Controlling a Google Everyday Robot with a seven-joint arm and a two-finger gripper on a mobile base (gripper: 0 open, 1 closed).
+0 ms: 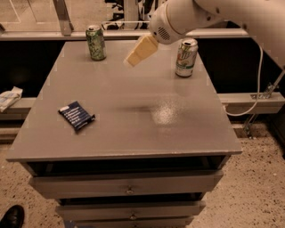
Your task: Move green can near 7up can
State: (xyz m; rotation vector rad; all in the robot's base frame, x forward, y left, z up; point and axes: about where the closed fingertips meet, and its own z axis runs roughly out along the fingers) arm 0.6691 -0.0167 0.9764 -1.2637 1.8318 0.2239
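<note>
Green can [96, 42] far-left, 7up can [186, 58] right, jaws aloft btwn, state unclear, pkt [76, 116] front-left

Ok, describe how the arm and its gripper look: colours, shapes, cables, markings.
The arm is thick, smooth and white, ending in a rounded housing with a small dotted grille. The gripper, above the table between the green can and the 7up can, is a pale cream blocky wedge. A thin pale cable hangs at the right; whose it is, I cannot tell.
</note>
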